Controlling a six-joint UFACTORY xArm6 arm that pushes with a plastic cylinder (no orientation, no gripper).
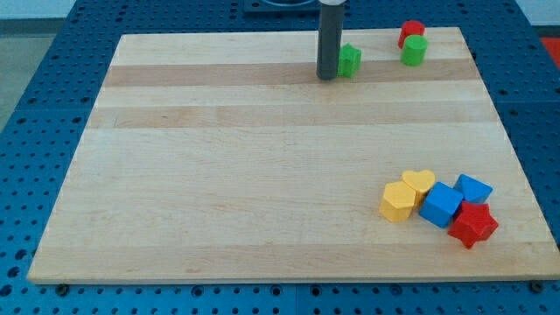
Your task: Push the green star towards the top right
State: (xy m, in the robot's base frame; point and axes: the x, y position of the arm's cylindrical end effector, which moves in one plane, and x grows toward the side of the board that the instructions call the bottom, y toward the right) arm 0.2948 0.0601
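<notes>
A: How is the rod standing?
B: Upright, my tip [327, 77] touching the green star [350, 60] on the star's left, near the wooden board's [262, 175] top edge.
A: And the blocks?
B: Seven: two green, two red, two yellow, two blue... no, eight.

A single camera looks down at a slant from beyond the near edge of the wooden counter [262, 175], facing its far edge at the view's top. It stands back enough to hold nearly the whole board, with blue perforated base [35, 105] showing on all sides. The far edge narrows with distance; no second view exists to overlap.
</notes>
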